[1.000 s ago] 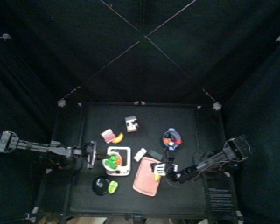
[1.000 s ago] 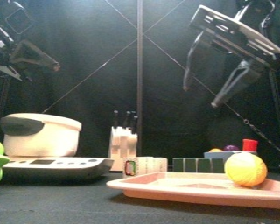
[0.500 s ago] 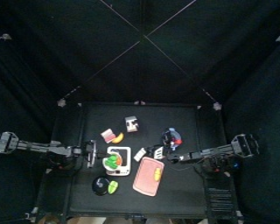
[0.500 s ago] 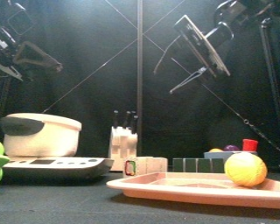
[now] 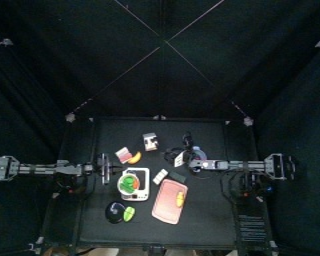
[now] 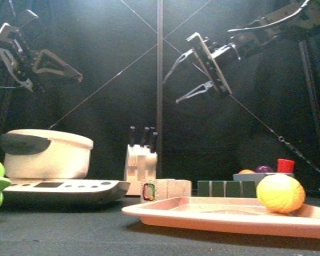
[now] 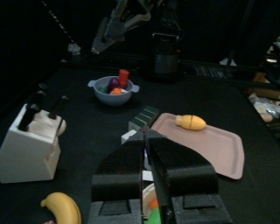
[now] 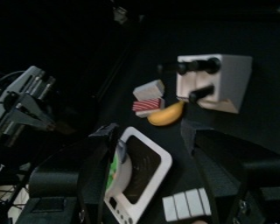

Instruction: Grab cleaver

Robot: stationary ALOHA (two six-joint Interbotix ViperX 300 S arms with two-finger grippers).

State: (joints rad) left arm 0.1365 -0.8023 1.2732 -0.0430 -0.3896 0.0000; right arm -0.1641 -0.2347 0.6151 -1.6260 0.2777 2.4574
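The row of dark green blocks (image 5: 160,177) lies at the pink board's (image 5: 170,203) far corner, between both arms, likely nearer the wide-open right gripper (image 5: 183,158) — the left gripper's (image 5: 107,172) state is unclear.

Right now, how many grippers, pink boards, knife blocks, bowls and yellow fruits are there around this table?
Grippers: 2 (left gripper, right gripper)
Pink board: 1
Knife block: 1
Bowl: 1
Yellow fruit: 1 (banana)
Total: 6
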